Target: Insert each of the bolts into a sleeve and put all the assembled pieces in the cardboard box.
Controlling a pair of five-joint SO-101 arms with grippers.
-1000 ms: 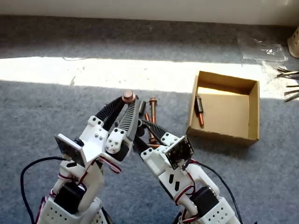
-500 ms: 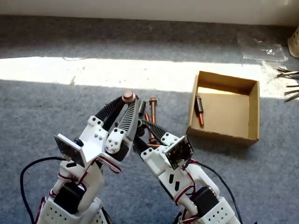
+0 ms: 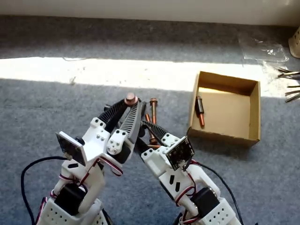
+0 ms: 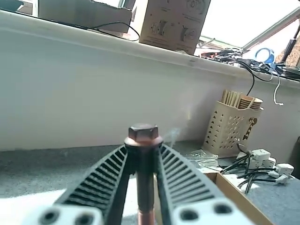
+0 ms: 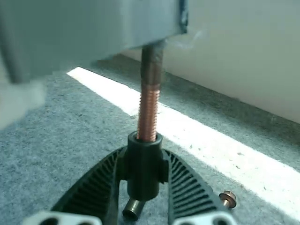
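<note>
While the left gripper [image 4: 143, 154] squeezes a copper bolt [image 4: 143, 135] that stands straight up with its head on top, the right gripper [image 5: 143, 157] squeezes a black sleeve [image 5: 143, 180] just under it. The bolt's screw end sits in the top hole of the sleeve. Both are held up over the grey carpet [image 3: 47, 108], between the two arms. A loose bolt [image 3: 153, 108] lies on the carpet just past the grippers, and a loose sleeve [image 5: 131, 209] lies below the right gripper. Off to the side sits the cardboard box [image 3: 255, 112], with one finished piece [image 3: 199, 110] lying inside near its wall.
</note>
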